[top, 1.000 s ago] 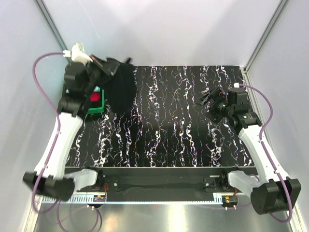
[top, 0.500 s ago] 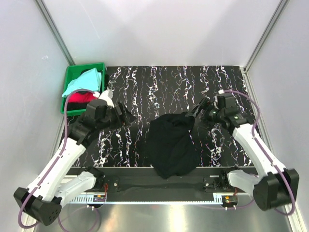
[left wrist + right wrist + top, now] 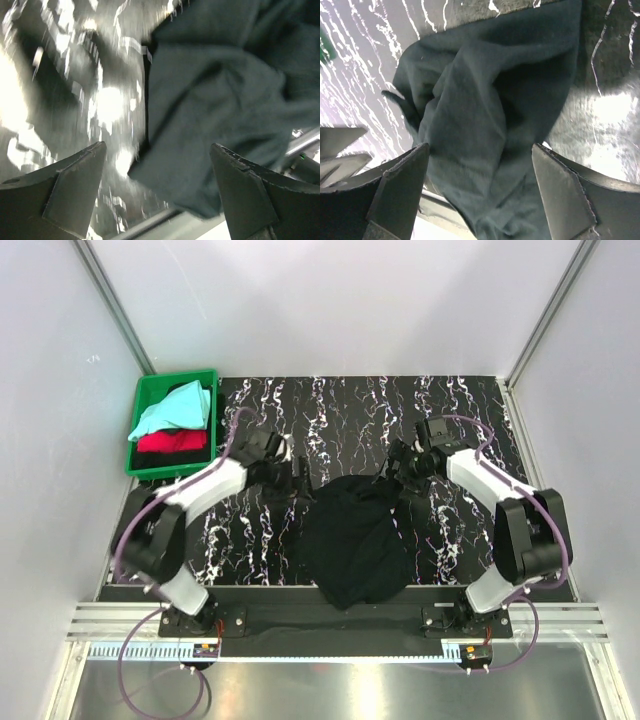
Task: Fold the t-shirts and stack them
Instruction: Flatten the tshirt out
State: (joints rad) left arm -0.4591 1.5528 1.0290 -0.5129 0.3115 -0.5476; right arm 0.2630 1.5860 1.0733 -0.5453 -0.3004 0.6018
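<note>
A black t-shirt (image 3: 352, 538) lies crumpled on the table near the front edge, also filling the left wrist view (image 3: 220, 95) and the right wrist view (image 3: 490, 115). My left gripper (image 3: 300, 480) hovers open just beyond the shirt's far left corner, nothing between its fingers (image 3: 75, 185). My right gripper (image 3: 398, 468) hovers open over the shirt's far right edge, its fingers (image 3: 400, 190) wide apart above the cloth. A pale aqua t-shirt (image 3: 172, 408) and a red t-shirt (image 3: 168, 442) lie in the green crate (image 3: 150, 390).
The crate stands at the table's far left corner. The black white-streaked tabletop (image 3: 440, 400) stretches behind the shirt. A metal rail (image 3: 330, 612) runs along the near edge. Grey walls enclose the cell.
The black shirt was carried from the crate and dropped in the middle front. My left gripper let go of it and opened; both grippers moved in toward the shirt's far edge.
</note>
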